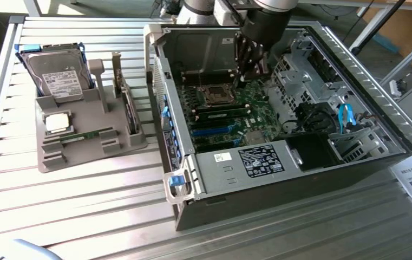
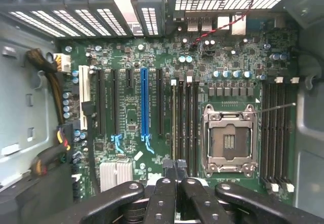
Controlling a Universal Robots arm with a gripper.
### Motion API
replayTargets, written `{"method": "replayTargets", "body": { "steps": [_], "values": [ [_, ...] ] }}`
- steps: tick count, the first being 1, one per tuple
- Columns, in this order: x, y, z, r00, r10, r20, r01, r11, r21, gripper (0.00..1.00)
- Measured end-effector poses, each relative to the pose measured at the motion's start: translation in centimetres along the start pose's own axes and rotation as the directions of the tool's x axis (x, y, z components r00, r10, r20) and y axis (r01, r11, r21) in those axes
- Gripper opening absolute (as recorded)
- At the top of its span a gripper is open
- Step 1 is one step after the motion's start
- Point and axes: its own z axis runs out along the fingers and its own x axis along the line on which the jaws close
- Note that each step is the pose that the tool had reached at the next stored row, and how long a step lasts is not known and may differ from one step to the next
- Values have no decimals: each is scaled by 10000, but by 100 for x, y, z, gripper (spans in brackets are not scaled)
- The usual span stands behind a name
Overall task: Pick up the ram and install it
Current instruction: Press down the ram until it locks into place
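Slatted metal bench (image 1: 83, 195): your ram (image 1: 86, 135) lies flat in the grey holder (image 1: 69, 154), long axis across its front, well apart toward the exterior view's left of the gripper (image 2: 175, 169), whose jaws are pressed together, empty, inside the computer case (image 1: 350, 76).

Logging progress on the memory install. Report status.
Gripper shut, inside the case over the motherboard. One ram stick lying in the grey tray. Grip on anything: none.
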Motion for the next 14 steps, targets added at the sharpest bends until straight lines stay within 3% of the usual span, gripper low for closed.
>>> {"method": "replayTargets", "body": {
  "steps": [8,14],
  "values": [
    [6,-12,-261,9999,1,-103,-1,10000,-1,10],
    [7,-13,-307,9999,0,-113,0,10000,1,10]
  ]
}}
